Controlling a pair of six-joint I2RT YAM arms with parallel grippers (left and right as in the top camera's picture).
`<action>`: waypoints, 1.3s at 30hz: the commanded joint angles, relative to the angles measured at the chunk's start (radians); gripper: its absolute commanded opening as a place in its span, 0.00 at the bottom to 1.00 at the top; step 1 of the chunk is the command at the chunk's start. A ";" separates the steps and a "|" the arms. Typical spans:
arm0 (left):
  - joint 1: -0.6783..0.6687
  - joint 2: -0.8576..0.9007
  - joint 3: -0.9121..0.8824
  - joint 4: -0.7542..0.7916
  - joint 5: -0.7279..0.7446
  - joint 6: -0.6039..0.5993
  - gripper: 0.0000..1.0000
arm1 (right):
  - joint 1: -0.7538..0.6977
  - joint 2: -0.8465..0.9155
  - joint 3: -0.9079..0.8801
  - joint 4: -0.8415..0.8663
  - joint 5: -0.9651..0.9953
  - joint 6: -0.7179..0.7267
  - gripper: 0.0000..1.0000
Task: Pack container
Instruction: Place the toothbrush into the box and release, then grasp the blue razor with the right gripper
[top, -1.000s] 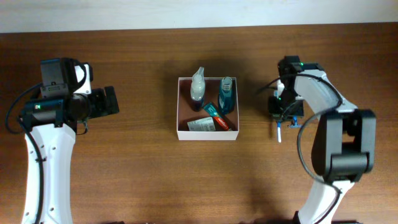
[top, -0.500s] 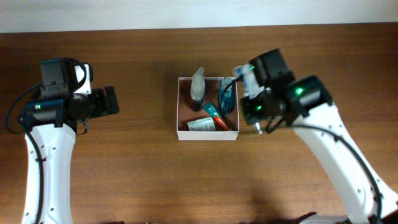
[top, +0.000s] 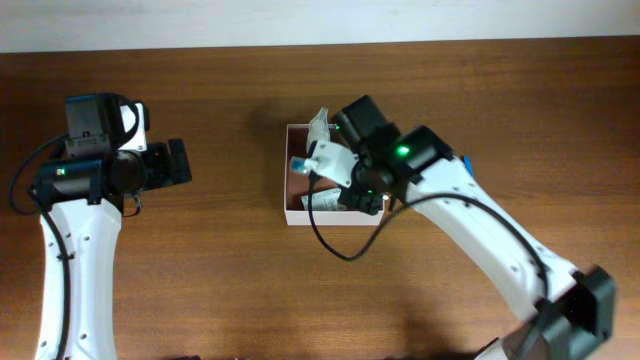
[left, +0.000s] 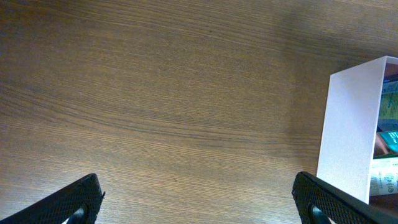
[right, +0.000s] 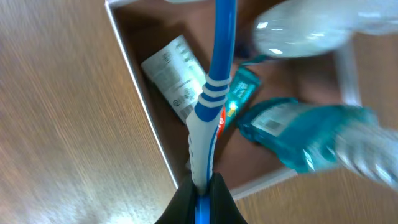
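The container (top: 320, 217) is a square white box with a pinkish-brown inside, at the table's middle. It holds a clear bottle (top: 320, 125), a teal bottle (right: 298, 137), a toothpaste tube (right: 239, 93) and a white sachet (right: 174, 78). My right gripper (top: 340, 170) hangs over the container's middle, shut on a blue-and-white toothbrush (right: 211, 106). In the right wrist view my right gripper (right: 202, 193) holds the brush pointing over the box's inside, its white wall (right: 140, 93) just left. My left gripper (top: 185, 160) is open and empty, well left of the container.
In the left wrist view the open fingers (left: 199, 205) frame bare brown wood, with the container's white wall (left: 351, 130) at the right edge. A small blue thing (top: 468, 160) peeks out beside the right arm. A pale wall runs along the table's far edge.
My right arm has swung left from the table right of the container, carrying the toothbrush, and is now over the container. The left arm has not moved.
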 joint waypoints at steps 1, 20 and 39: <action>0.003 -0.013 0.010 0.002 0.010 -0.006 1.00 | 0.004 0.081 0.015 0.026 -0.019 -0.160 0.04; 0.003 -0.013 0.010 0.002 0.010 -0.006 1.00 | -0.121 -0.008 0.185 -0.123 0.053 0.586 0.69; 0.003 -0.013 0.010 0.002 0.010 -0.006 1.00 | -0.716 0.237 0.113 -0.103 0.016 0.785 0.84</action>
